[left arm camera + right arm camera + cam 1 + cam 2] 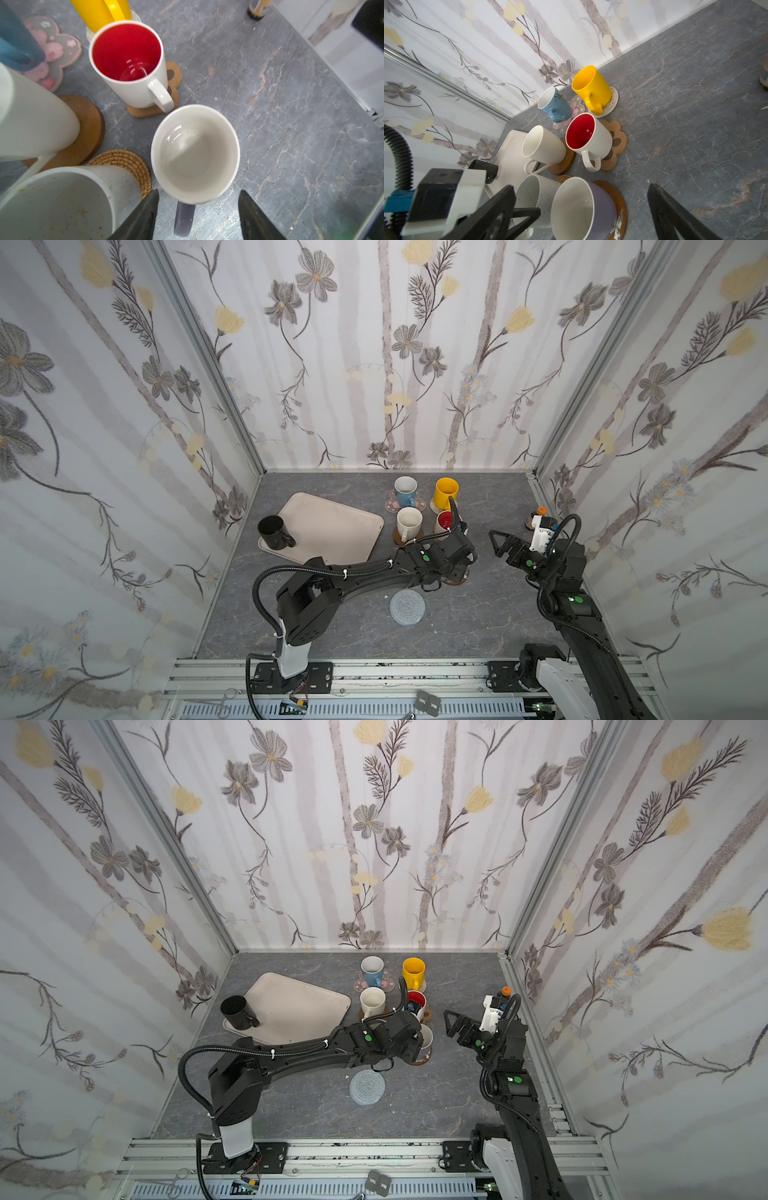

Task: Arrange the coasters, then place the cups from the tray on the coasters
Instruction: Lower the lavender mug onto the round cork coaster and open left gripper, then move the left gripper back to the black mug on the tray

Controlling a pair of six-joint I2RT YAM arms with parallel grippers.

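Cream tray (332, 526) sits back-left, bare except for the black mug (272, 531) on its near-left corner. Your left arm (365, 572) lies across in front of the tray and hides most of the lavender mug (195, 153) in both top views.

Left gripper (199, 192): fingers released, one on each side of that mug's handle, gaps on both sides, no contact. The mug stands upright on a wooden disc (618, 199). Right gripper (496, 543) hovers right of the mug cluster, jaws spread wide, nothing in them.

Tight spot for you: the speckled white mug (62, 199) on the rattan coaster (128, 160) is just beside one left finger.

Behind them:
- plain white mug (409, 522) on the second wooden disc (89, 128)
- red-lined mug (126, 52) on the paw coaster (174, 83)
- yellow mug (446, 491) on the white woven coaster (611, 101)
- light blue mug (405, 491) on the pink blossom coaster (60, 47)

Grey woven coaster (408, 608) lies bare, alone near the front. Small brown bottle (257, 8) stands far right, partly hidden behind the right wrist in both top views.

Grey marble-pattern tabletop (478, 614). Floral wallpaper walls (374, 344) on three sides, aluminium rail (415, 672) along the front.
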